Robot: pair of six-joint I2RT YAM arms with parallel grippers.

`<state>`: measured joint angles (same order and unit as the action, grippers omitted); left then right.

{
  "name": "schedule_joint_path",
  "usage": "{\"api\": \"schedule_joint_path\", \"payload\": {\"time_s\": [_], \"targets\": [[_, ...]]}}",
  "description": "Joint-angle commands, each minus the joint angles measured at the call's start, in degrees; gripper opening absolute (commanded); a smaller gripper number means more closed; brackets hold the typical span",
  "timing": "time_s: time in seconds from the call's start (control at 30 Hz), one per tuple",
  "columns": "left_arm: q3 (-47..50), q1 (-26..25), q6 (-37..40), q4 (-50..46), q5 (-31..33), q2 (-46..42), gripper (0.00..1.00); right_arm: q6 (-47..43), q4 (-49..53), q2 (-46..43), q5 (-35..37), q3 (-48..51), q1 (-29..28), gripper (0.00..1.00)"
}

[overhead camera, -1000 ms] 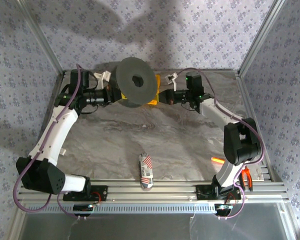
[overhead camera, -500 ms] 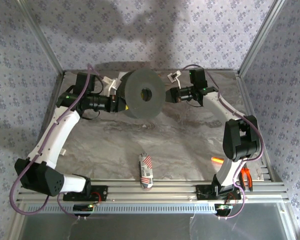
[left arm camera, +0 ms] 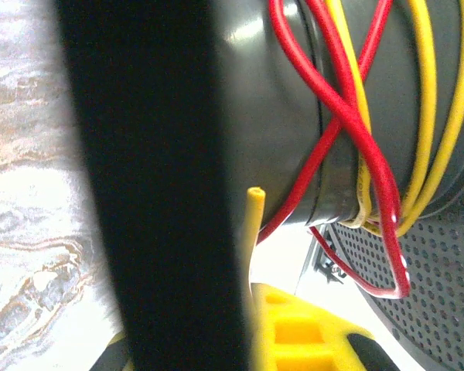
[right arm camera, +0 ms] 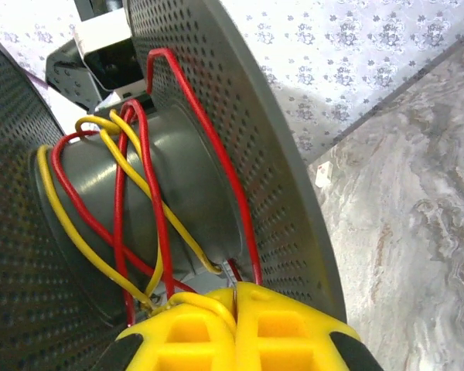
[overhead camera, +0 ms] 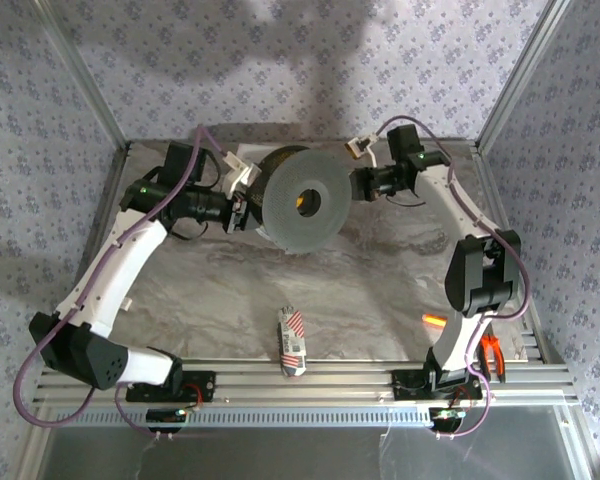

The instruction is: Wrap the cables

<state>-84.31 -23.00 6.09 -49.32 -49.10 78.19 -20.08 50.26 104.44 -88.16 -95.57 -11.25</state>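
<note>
A grey perforated spool (overhead camera: 303, 200) hangs above the back of the table between both grippers, one flange facing up. Thin yellow cables (right arm camera: 131, 166) and a red wire (right arm camera: 158, 209) loop loosely round its hub (right arm camera: 193, 201). My right gripper (right arm camera: 233, 297) is shut, with a yellow cable strand pinched between its yellow fingers right at the hub; from above the right gripper (overhead camera: 355, 185) is at the spool's right side. My left gripper (overhead camera: 242, 205) meets the spool from the left. The dark flange (left arm camera: 155, 185) stands between the left gripper's (left arm camera: 216, 340) camera and its fingers. A free yellow cable end (left arm camera: 254, 202) pokes up beside the flange.
A striped packet (overhead camera: 292, 340) lies near the table's front middle. Orange-handled pliers (overhead camera: 492, 352) and a small orange piece (overhead camera: 435, 320) sit by the right arm's base. Patterned walls enclose the marble table (overhead camera: 360, 280) on three sides.
The spool has shifted right and toward the front and tipped its flat face more upward. Both grippers moved with it, and the right arm swung further back.
</note>
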Motion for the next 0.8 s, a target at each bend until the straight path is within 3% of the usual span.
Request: {"api": "schedule_joint_path", "payload": {"time_s": [0.0,0.1,0.13,0.53,0.77], "targets": [[-0.8,-4.2,7.5,-15.2,-11.7,0.3,0.0,-26.9,28.8,5.0,-6.4,-10.4,5.4,0.0],[-1.8,-5.7,7.6,-15.8,-10.6,1.9,0.0,-45.9,50.3,11.0,-7.8,-19.3,5.4,0.0],[-2.3,-6.4,7.8,-16.0,-10.3,2.6,0.0,-47.6,52.8,12.4,-8.6,-20.8,5.1,0.0],[-7.0,-13.5,8.0,-18.2,-4.0,11.5,0.0,-46.2,52.7,11.2,-7.3,-23.2,3.6,0.0],[-9.5,-15.4,8.1,-21.1,3.8,15.3,0.0,-45.7,52.8,9.5,-6.5,-23.6,3.1,0.0]]}}
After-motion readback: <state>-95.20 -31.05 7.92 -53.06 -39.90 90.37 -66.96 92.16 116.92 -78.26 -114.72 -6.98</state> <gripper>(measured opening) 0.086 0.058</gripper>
